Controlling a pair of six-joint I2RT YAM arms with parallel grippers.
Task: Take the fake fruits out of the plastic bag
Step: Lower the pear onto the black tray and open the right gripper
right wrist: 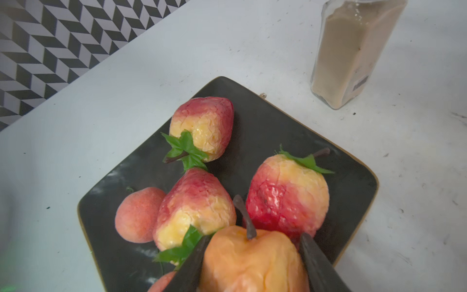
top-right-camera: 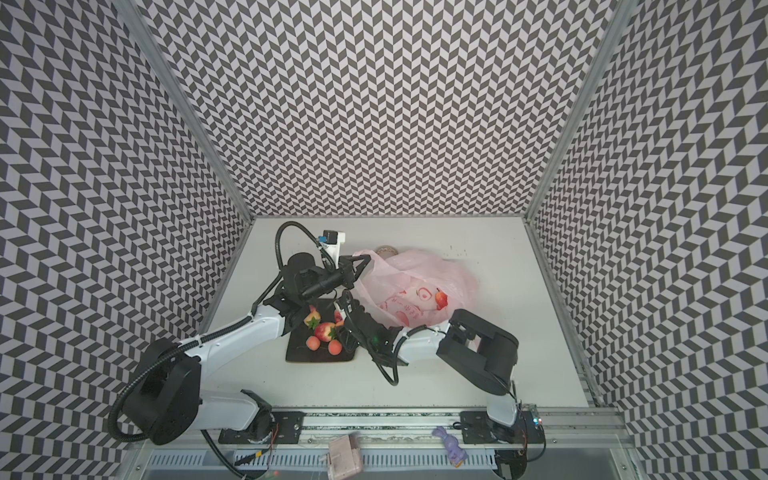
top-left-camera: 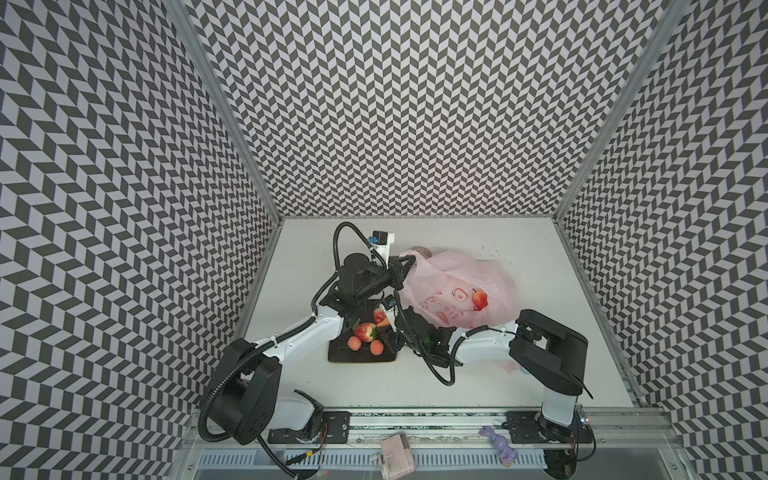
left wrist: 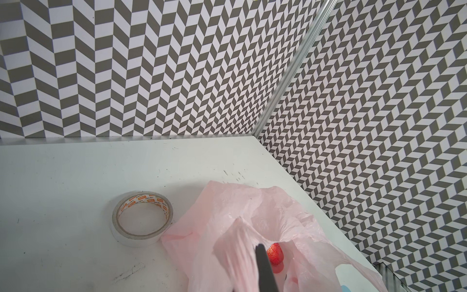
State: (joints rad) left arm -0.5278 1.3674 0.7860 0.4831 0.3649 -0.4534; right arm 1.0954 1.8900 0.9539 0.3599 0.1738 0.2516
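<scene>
The pink plastic bag (top-left-camera: 457, 286) (top-right-camera: 415, 282) lies at the back right of the table. My left gripper (top-left-camera: 409, 262) (left wrist: 262, 255) is shut on its bunched edge and holds the mouth up. One red strawberry (top-left-camera: 480, 300) (left wrist: 275, 252) shows inside the bag. My right gripper (right wrist: 252, 252) (top-left-camera: 392, 334) is shut on an orange-yellow fake fruit (right wrist: 250, 260) with a dark stem, just above the black tray (right wrist: 265, 121) (top-left-camera: 345, 353). Three strawberries (right wrist: 194, 207) and two peach-like balls (right wrist: 137, 215) lie on the tray.
A roll of tape (left wrist: 141, 220) (top-left-camera: 419, 250) lies behind the bag, touching it. A clear jar of brown powder (right wrist: 351, 50) stands near the tray. A pink box (top-left-camera: 397, 453) and a purple toy (top-left-camera: 503, 446) sit on the front rail.
</scene>
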